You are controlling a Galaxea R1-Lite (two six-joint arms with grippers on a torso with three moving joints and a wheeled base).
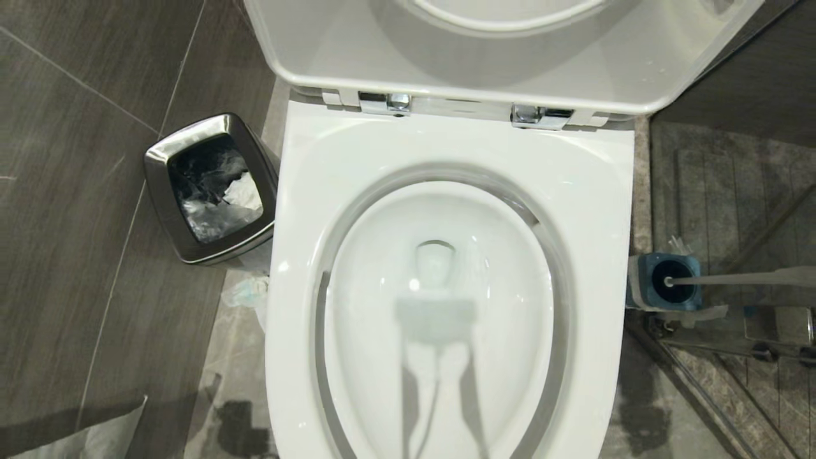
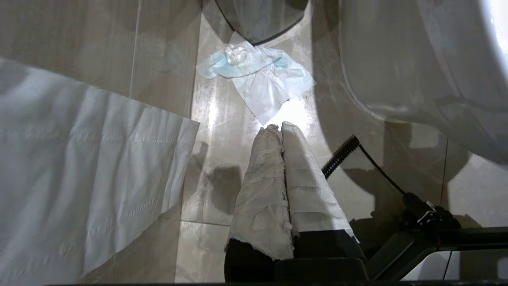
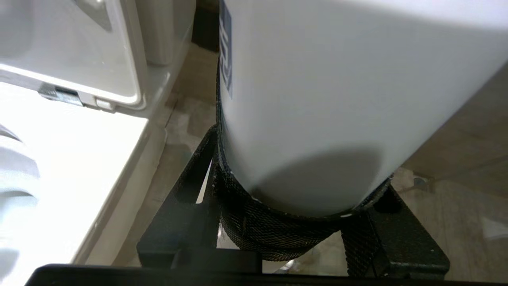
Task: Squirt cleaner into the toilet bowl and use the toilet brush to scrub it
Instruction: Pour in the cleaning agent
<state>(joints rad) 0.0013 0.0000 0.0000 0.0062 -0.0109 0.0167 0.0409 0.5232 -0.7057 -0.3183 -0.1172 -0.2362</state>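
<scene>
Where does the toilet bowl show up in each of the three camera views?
Head view: toilet bowl fills the centre, lid raised.
Left wrist view: its outer side curves along the upper right edge.
Right wrist view: rim at left, beside the held cleaner bottle.
Shared landmark: the lid hinge.

Steel bin [image 1: 210,188] with crumpled liner, tissue [image 2: 258,77] on grey floor tiles [image 1: 76,191]

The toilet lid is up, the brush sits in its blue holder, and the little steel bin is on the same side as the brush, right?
Not quite. In the head view the steel bin stands on the opposite side of the toilet bowl from the toilet brush in its holder. The lid is up.
</scene>
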